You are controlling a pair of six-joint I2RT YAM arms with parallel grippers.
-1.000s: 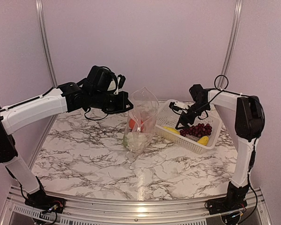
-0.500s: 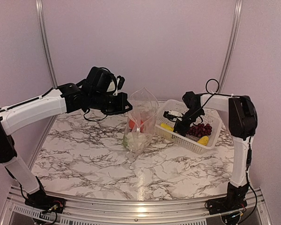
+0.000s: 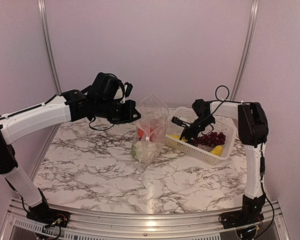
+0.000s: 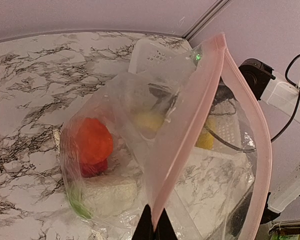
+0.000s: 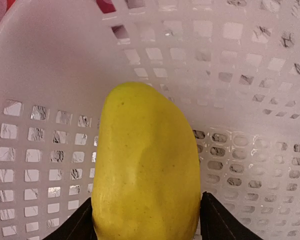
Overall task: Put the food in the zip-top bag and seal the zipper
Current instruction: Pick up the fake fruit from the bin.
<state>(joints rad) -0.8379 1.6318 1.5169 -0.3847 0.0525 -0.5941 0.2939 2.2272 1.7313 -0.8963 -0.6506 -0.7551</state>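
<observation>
Two pieces, red pepper (image 4: 92, 142) and cauliflower (image 4: 107, 192), lie inside the zip-top bag (image 3: 151, 131) upright on the tabletop (image 3: 90, 170). The left hand (image 4: 152, 225) pinches its pink zipper (image 4: 190, 130). The right hand (image 5: 147, 220) clasps a yellow piece (image 5: 145, 160) in the white basket (image 3: 225, 131).

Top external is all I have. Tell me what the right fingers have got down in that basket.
Observer: A yellow fruit sits between the right fingers, one finger on each side, inside the white basket.
Operator: Confirm they are squeezing it.
Observer: The fruit fills the whole gap between them, but I cannot tell whether they press it.
Operator: Now report the left grip.
Observer: The left fingers are shut on the pink strip along the mouth of the bag, and the mouth stands open.
</observation>
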